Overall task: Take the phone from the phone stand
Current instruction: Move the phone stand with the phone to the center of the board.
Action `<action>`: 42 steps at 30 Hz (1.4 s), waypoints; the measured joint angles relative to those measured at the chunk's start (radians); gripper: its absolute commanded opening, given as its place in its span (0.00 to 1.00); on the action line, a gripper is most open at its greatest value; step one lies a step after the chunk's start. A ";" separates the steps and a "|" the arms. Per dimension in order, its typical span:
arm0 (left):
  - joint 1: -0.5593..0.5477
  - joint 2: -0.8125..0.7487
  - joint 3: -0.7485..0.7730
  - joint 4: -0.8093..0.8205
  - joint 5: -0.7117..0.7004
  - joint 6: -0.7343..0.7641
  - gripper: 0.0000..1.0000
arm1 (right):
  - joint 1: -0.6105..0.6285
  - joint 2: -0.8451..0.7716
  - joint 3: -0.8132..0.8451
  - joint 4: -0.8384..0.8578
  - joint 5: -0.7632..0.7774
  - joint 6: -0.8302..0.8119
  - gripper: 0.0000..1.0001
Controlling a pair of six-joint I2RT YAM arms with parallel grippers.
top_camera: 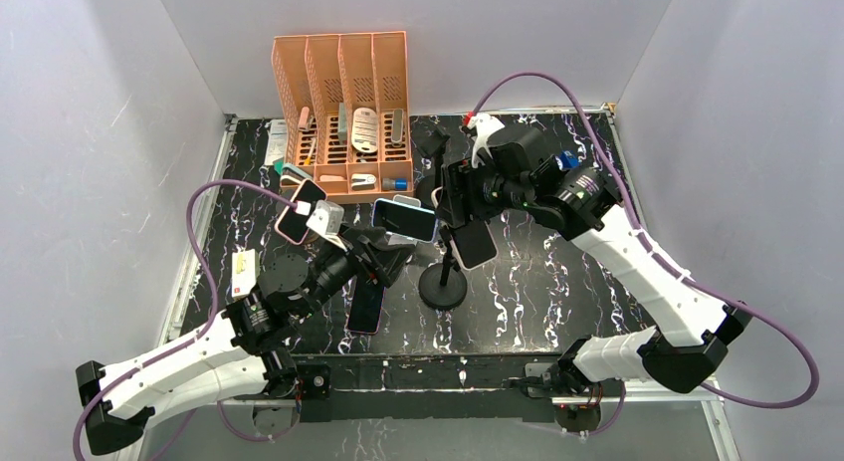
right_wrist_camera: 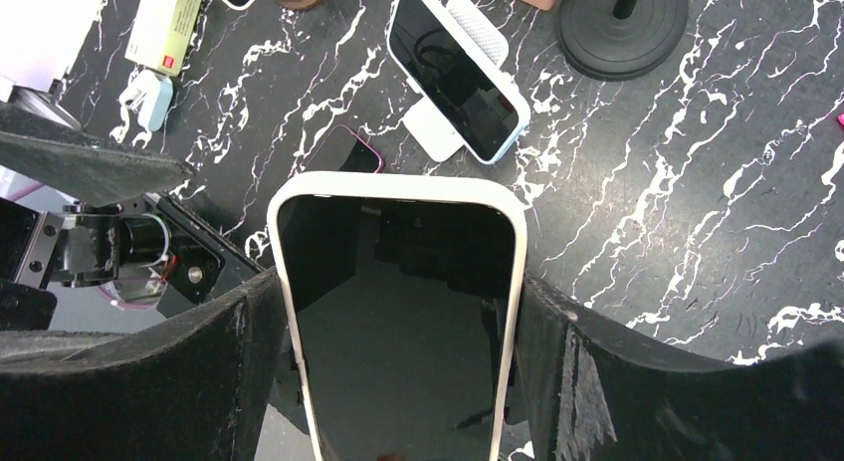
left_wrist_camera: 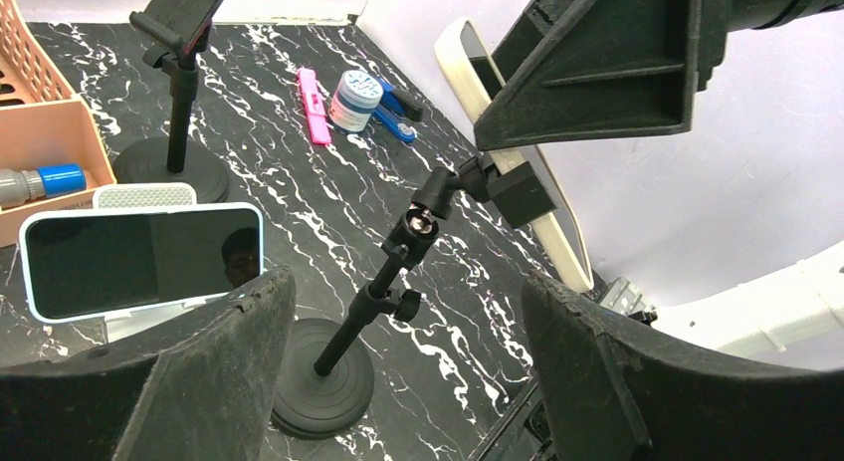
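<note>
Phones, four countable: one white-cased phone (top_camera: pixel 474 244), one blue-cased phone (top_camera: pixel 406 219), one flat phone (top_camera: pixel 365 308) lying on the table (top_camera: pixel 557 282), plus one pink phone (top_camera: pixel 292 228) in the crowded left cluster, partly hidden

Black pole stands, two: near stand (top_camera: pixel 443 284), rear stand (top_camera: pixel 435 142)

White desk stand (right_wrist_camera: pixel 430 130): one

Orange file rack (top_camera: pixel 343 78): one, with four compartments

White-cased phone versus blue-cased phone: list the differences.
Case: the white-cased phone has a white rim, the blue-cased phone a pale blue one. Support: the white-cased one is up on the black pole stand, clamped by the right gripper; the blue-cased one leans on a white stand, untouched. Both screens are dark.
</note>
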 measured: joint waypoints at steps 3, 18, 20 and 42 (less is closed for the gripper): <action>0.000 0.000 0.000 0.013 0.001 -0.006 0.80 | 0.003 0.008 0.000 0.010 0.005 0.004 0.74; 0.000 0.107 0.011 0.075 0.118 -0.099 0.80 | 0.014 0.016 0.000 0.036 0.016 0.033 0.93; 0.000 0.110 0.011 0.084 0.125 -0.110 0.80 | 0.016 0.016 0.000 0.040 0.016 0.039 0.95; 0.000 0.190 0.030 0.177 0.156 -0.216 0.80 | 0.018 -0.073 0.007 0.107 0.108 0.055 0.99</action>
